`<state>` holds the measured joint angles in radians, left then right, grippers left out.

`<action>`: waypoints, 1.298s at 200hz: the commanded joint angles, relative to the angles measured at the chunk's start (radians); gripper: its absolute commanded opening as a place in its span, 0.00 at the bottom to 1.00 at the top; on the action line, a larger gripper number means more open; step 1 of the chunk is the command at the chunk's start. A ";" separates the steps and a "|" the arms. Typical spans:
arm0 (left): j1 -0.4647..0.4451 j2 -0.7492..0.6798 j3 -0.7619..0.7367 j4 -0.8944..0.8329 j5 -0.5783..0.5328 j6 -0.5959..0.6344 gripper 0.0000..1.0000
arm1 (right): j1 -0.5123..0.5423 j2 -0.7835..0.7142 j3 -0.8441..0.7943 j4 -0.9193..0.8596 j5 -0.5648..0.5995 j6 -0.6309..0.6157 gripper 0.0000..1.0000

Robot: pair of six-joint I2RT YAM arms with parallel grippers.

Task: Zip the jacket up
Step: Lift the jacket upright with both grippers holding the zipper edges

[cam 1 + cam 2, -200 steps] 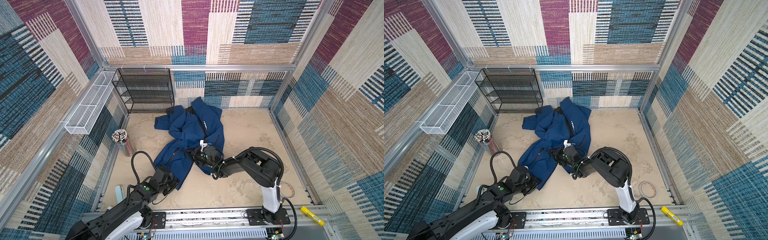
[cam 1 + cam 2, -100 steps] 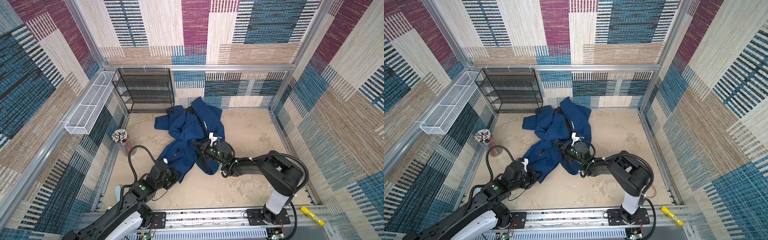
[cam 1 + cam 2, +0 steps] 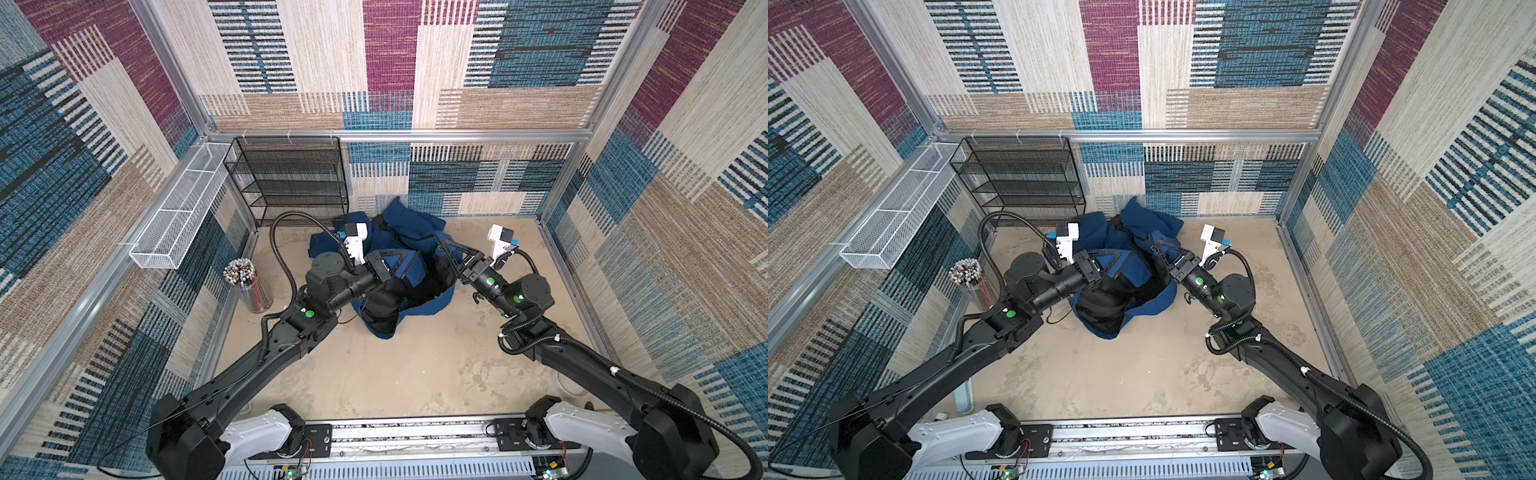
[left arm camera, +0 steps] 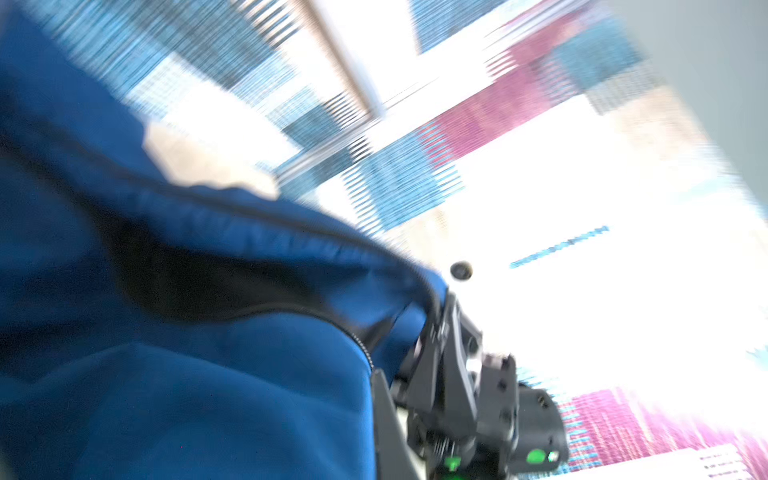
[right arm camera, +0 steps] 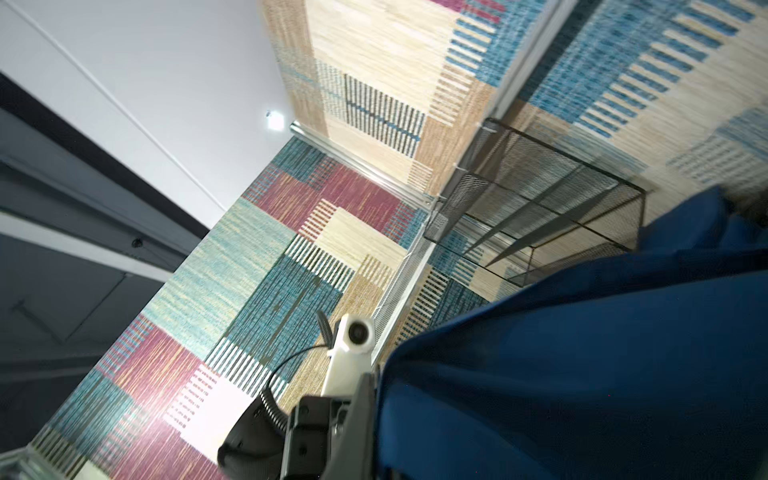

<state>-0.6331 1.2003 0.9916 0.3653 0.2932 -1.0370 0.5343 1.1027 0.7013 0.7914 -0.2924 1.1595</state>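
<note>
Left claw (image 3: 412, 252) and right claw (image 3: 441, 242) each pinch the jacket (image 3: 409, 220), hung between them (black lining (image 3: 432, 277) showing).

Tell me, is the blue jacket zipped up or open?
Open. The jacket gapes between the left gripper and right gripper, showing its black lining.

The jacket (image 3: 409, 222) is navy blue with a black lining (image 3: 434, 278). The walls (image 3: 390, 50) are a woven patchwork of maroon, teal blue, cream and tan blocks, some banded with dark stripes, and the table (image 3: 395, 374) is mottled sandy beige. The shelf (image 3: 291, 183) at the table's back left corner is black mesh, the basket (image 3: 174, 224) along its left edge white mesh, and the arms (image 3: 257, 365) black with green dots and white bases.
</note>
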 commanded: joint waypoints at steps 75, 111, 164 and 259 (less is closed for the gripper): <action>-0.017 0.305 0.121 0.790 -0.035 -0.073 0.00 | -0.004 -0.041 -0.045 0.251 0.029 -0.055 0.00; -0.023 0.330 0.103 0.884 -0.081 -0.041 0.00 | -0.004 -0.009 -0.046 0.376 0.063 -0.097 0.00; -0.051 0.407 0.138 1.026 -0.126 -0.049 0.00 | 0.001 0.111 -0.076 0.749 0.155 -0.169 0.00; -0.130 0.565 0.391 1.043 -0.227 -0.181 0.00 | 0.044 0.251 0.065 0.917 0.140 -0.370 0.00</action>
<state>-0.7509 1.7412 1.3327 1.3384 0.1070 -1.1603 0.5701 1.3270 0.7429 1.4006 -0.1539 0.8394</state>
